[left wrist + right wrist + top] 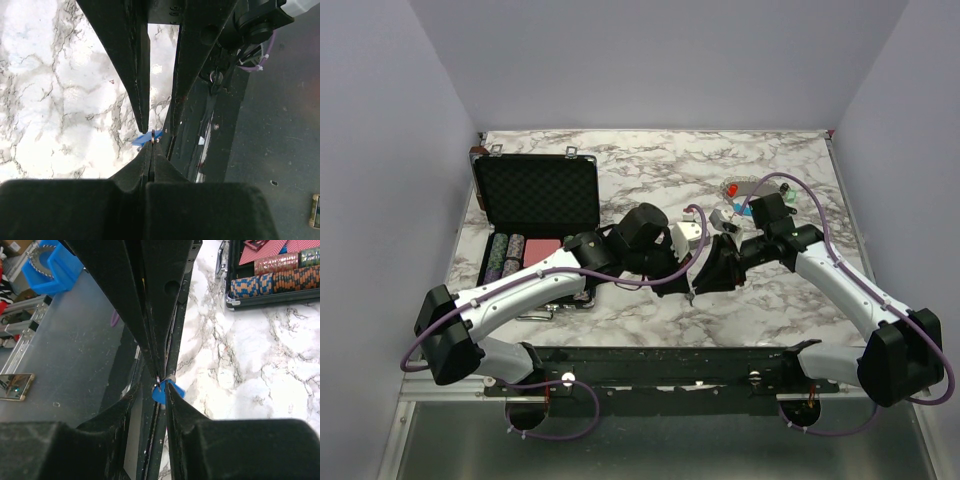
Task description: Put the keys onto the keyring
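**Item 1: left gripper** [152, 146]. The jaws are pressing fully together and pinching the small ring end of the keyring [152, 135] at the very fingertips. The rest of the strap is not showing in either wrist view. Gripping so far forward is probably leaving most of the ring exposed for the right gripper to take.

**Item 2: right gripper** [163, 390]. The fingers are standing partly apart around the piece the left gripper is holding, not yet clamping anything. This gripper is facing the left one tip to tip, ready to take the piece from it. The two are meeting above the marble table [660, 170], at about 5 o'clock from its centre in the top view.

**Item 3: red key** [733, 189]. It is lying at 2 o'clock, well apart from the grippers, with a greenish piece just beside it that is too small to identify. By judgement, these are waiting their turn while the piece is being passed from the left gripper to the right.

**Item 4: black case** [535, 190]. It is sitting at 9 to 10 o'clock with its foam-lined lid standing open. The tray is holding rows of poker chips [272, 282] and red-backed cards [545, 248].
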Controlling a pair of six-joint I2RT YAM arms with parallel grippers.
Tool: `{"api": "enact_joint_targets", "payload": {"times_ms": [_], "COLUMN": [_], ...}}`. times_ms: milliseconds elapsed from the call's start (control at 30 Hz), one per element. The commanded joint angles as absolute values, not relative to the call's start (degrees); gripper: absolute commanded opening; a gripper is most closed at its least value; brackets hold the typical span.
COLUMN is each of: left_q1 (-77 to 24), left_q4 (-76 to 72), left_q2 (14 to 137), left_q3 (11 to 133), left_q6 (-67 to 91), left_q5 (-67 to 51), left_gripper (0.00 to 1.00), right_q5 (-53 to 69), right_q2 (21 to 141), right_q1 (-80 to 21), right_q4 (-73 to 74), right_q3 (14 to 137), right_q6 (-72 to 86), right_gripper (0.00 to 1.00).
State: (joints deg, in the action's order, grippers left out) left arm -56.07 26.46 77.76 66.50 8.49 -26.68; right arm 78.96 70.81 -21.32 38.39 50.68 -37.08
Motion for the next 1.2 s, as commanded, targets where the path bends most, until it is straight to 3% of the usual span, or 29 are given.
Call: {"api": "enact_joint_targets", "payload": {"times_ms": [0,367,567,667,833,867,933,1000,1100,1167], "left_q1": [-55.9,-55.9,-55.9,-55.8,-55.5,-55.5,-55.3,-54.9,-54.5,-54.4], "left_q4": [24.3,23.3,22.5,21.5,16.1,14.2,9.6,3.5,-6.6,-15.8], "left_q2": [76.4,76.6,76.4,75.9,72.3,70.8,66.6,62.0,54.3,49.9], "left_q3": [65.7,65.7,65.3,64.7,60.7,58.8,54.4,49.2,39.9,32.7], "left_q6": [9.5,10.3,10.8,11.4,14.0,14.7,15.6,16.7,17.9,17.1], "left_q5": [-26.7,-26.4,-25.9,-25.1,-21.6,-20.6,-19.6,-18.1,-17.1,-17.8], "left_gripper": [0.00,0.00,0.00,0.00,0.00,0.08,0.35,0.53,0.63,0.63], "right_q5": [80.5,81.3,81.2,81.1,81.3,81.6,82.6,83.8,86.4,89.9], "right_q2": [70.2,70.4,70.3,70.1,70.1,70.0,70.0,69.9,69.8,69.9], "right_q1": [-21.6,-21.5,-21.6,-21.7,-21.5,-21.6,-21.5,-21.3,-20.5,-20.0], "right_q4": [36.7,36.0,35.9,36.1,36.5,36.0,35.3,34.8,33.6,32.4], "right_q3": [49.9,49.7,49.7,49.9,50.6,50.6,50.6,50.5,50.0,49.4], "right_q6": [-36.3,-35.7,-35.7,-35.7,-35.1,-34.3,-33.2,-32.7,-32.2,-32.1], "right_gripper": [0.33,0.22,0.11,0.00,0.00,0.00,0.00,0.00,0.00,0.00]}}
